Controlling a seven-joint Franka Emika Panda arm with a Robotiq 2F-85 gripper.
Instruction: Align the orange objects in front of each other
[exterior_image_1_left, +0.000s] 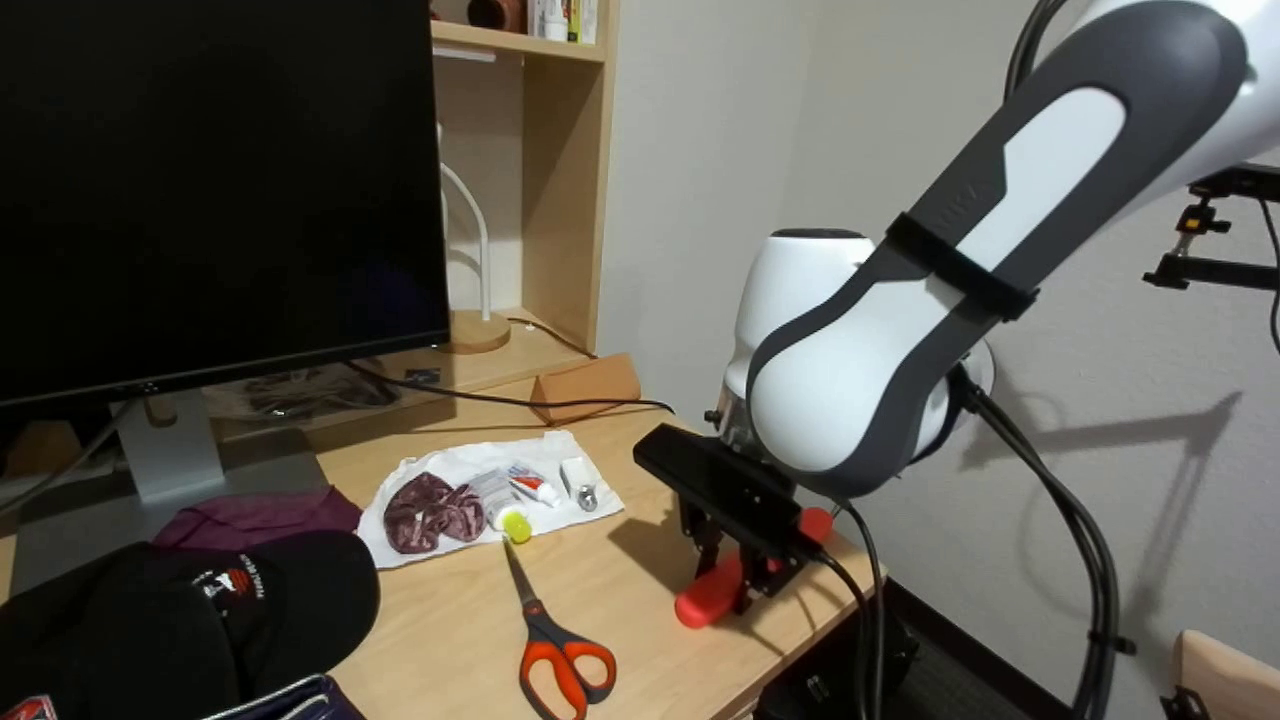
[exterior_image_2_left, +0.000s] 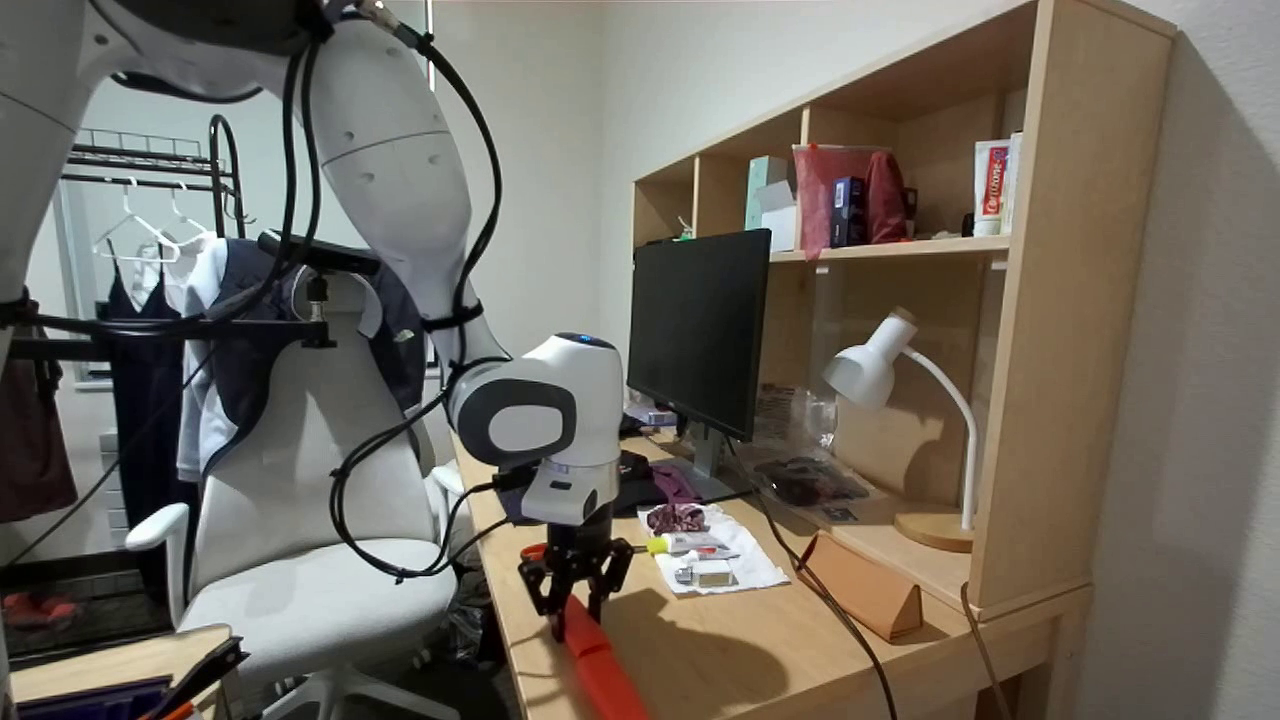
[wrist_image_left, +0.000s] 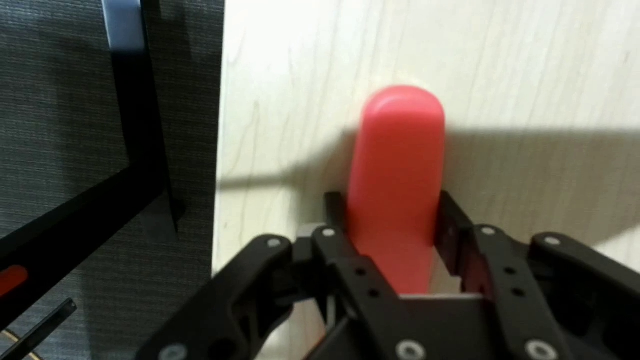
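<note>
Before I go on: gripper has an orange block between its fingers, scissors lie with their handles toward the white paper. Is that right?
One slip: the scissors lie the other way round, blades toward the white paper, as seen in an exterior view. The gripper does have an orange block between its fingers.

Desk (exterior_image_1_left: 440, 630): light wood. In an exterior view: black cap (exterior_image_1_left: 200, 600) near left; monitor stand (exterior_image_1_left: 170, 450) far left; scissors (exterior_image_1_left: 543, 625) near, centre; white sheet (exterior_image_1_left: 550, 450) just beyond; tan case (exterior_image_1_left: 592, 378) far; one orange block (exterior_image_1_left: 704, 600) right.
</note>
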